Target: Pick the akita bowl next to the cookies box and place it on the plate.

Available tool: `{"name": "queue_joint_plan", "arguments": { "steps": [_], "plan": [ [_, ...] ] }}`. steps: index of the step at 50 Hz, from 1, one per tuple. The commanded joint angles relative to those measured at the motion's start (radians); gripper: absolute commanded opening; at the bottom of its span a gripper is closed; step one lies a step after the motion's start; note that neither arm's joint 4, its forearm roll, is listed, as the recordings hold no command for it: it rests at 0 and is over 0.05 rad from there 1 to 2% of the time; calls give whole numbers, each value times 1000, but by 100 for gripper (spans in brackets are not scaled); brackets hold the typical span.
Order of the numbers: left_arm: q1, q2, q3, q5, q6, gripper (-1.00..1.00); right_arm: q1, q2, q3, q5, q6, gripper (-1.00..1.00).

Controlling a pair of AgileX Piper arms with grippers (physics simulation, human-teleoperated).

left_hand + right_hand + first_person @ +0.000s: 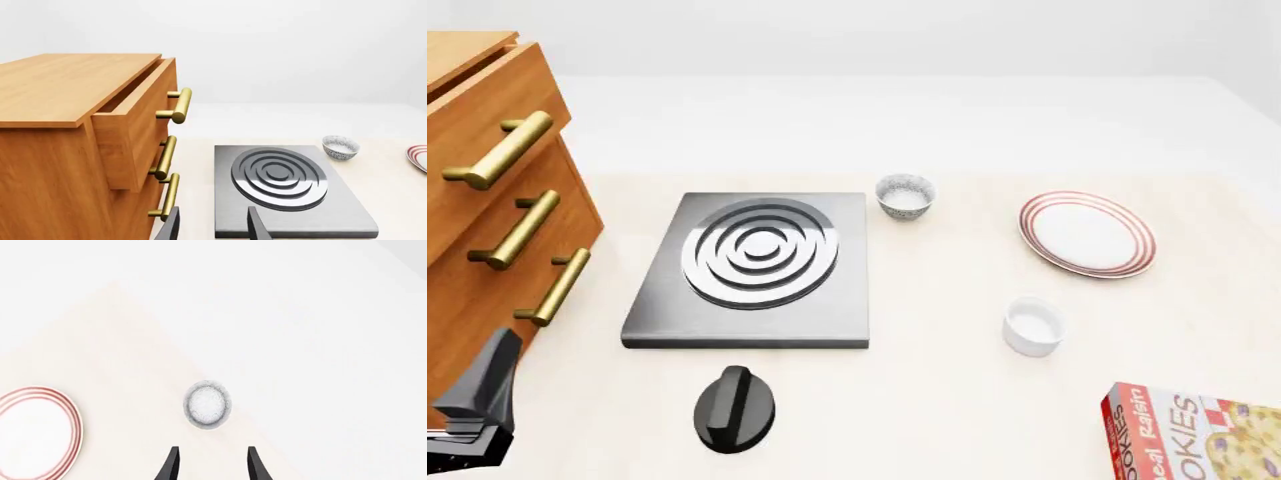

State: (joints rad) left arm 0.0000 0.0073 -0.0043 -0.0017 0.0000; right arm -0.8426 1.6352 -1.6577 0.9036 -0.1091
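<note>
Right wrist view showed the empty, spread right gripper [210, 452] facing the akita bowl [208, 405]; best to straddle its rim squarely.

stove [761, 265] left of plate [1088, 233], cup [1033, 326] nearer

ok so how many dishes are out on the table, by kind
speckled bowls: 2 (stove-side bowl; second bowl, shown only by the right wrist view)
ringed plate: 1
white cup: 1
total: 4
</note>
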Motion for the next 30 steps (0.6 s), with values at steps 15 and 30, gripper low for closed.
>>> {"name": "queue_joint_plan", "arguments": {
  "steps": [15,30],
  "plan": [
    [0,0,0,0,0,100,-104,189,-266,134,7,100],
    [0,0,0,0,0,100,-79,240,-308,128,16,100]
  ]
}}
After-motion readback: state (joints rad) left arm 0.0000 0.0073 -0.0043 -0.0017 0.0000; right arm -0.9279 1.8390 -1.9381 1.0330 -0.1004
